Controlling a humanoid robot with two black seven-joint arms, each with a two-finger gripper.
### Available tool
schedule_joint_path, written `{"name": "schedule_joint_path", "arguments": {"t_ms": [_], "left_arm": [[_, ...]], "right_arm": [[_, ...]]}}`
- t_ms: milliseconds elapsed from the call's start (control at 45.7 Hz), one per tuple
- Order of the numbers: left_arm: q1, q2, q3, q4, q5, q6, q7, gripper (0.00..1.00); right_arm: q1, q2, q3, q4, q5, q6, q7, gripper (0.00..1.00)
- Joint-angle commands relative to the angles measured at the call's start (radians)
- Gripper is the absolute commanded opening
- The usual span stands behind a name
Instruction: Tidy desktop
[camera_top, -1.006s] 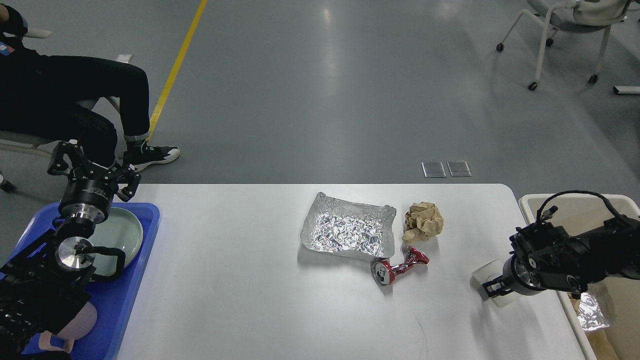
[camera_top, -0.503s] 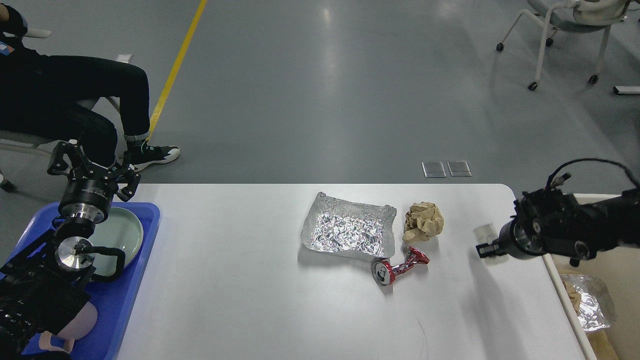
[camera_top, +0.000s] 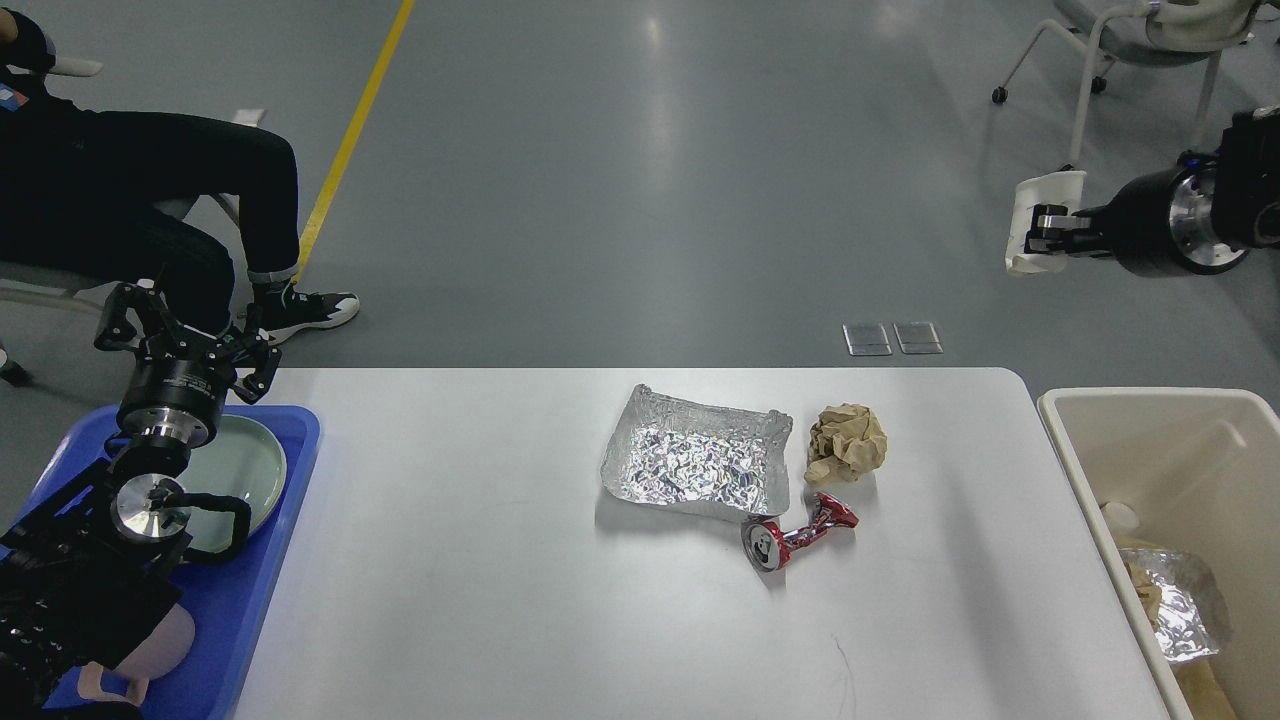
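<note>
The right gripper (camera_top: 1040, 232) now sits high in the upper right of the frame, over the grey floor beyond the table, where half a second ago it was low at the right edge of the desktop (camera_top: 480, 560) and a second ago lower still near the bin. Its fingers are closed on a white cup (camera_top: 1038, 222), held upright and slightly tilted, which has risen with it. The arm has swung up and back, so the beige bin (camera_top: 1100, 420) at the lower right, earlier partly covered by the arm, is now open to view; inside it lie crumpled foil scrap (camera_top: 1175, 605) and a small white round object (camera_top: 1119, 516).

The desktop fills the lower middle of the frame and its contents are unchanged: a foil tray (camera_top: 690, 462) right of centre, a brown paper ball (camera_top: 846, 443) just beside its right edge, and a crushed red can (camera_top: 797, 533) just below the tray's lower right corner, near the paper ball.

The left gripper (camera_top: 180, 335) stays where it was at the left of the frame, above the far end of the blue tray (camera_top: 290, 440), its fingers spread wide with nothing between them. A pale green plate (camera_top: 245, 460) rests in the tray under the arm. A seated person (camera_top: 150, 190) in black occupies the upper left, unmoved.
</note>
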Motion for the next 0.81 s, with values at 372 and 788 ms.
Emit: {"name": "schedule_joint_path", "arguments": {"t_ms": [372,788], "left_arm": [[0.0,0.0,0.0,0.0,0.0,0.0,0.0,0.96],[0.0,0.0,0.0,0.0,0.0,0.0,0.0,0.96]], "right_arm": [[-0.613,-0.007,0.011,-0.504,0.355,-0.02,-0.017,0.0],[-0.964,0.105,0.109,-0.624,0.382,-0.357,-0.016,0.87]]}}
